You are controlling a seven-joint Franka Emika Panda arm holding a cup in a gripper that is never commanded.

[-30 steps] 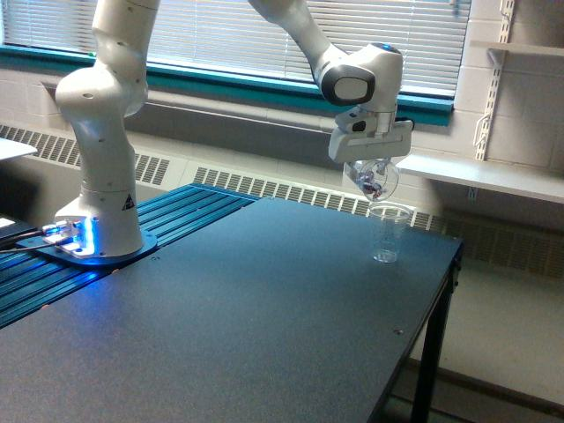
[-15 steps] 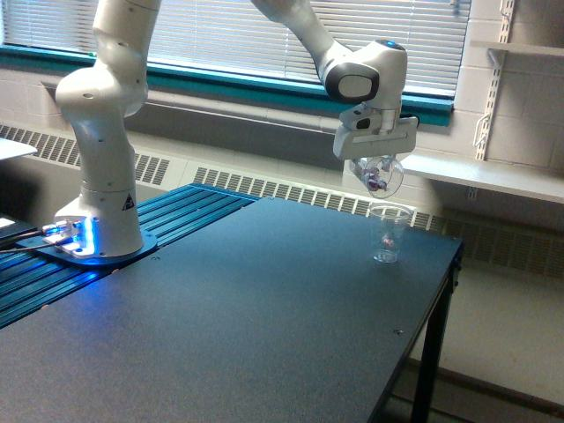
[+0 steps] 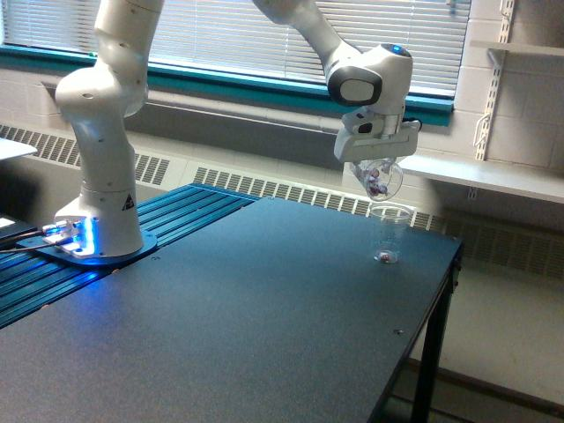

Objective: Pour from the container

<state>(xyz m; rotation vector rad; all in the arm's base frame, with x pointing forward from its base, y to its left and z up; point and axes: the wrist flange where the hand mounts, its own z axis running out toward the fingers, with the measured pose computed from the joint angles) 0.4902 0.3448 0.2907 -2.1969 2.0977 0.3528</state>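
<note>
Tipping a bit more than a second ago, the container (image 3: 380, 179) hangs in the hand (image 3: 377, 166), which grips it tight at the end of the white arm (image 3: 352, 70). It has moved a little toward the exterior view's right and up, and it leans more to one side now. It sits in the air just above the small cup (image 3: 387, 233), not touching it.

Small coloured bits show inside the container. A dark little bit now lies at the bottom of the small cup, where it was not plain before. I think the pour has started, and some bits have dropped in. More bits are left in the container, so the job looks partly done.

The small cup stands near the far right corner of the tabletop (image 3: 247, 317). The edge is just beside it on the exterior view's right, so a bump could knock it off. A white shelf (image 3: 476, 176) and the wall sit close behind the hand, so there is little room that way. Toward the exterior view's left, the tabletop is wide and bare. The arm's base (image 3: 97, 211) stands well apart.
</note>
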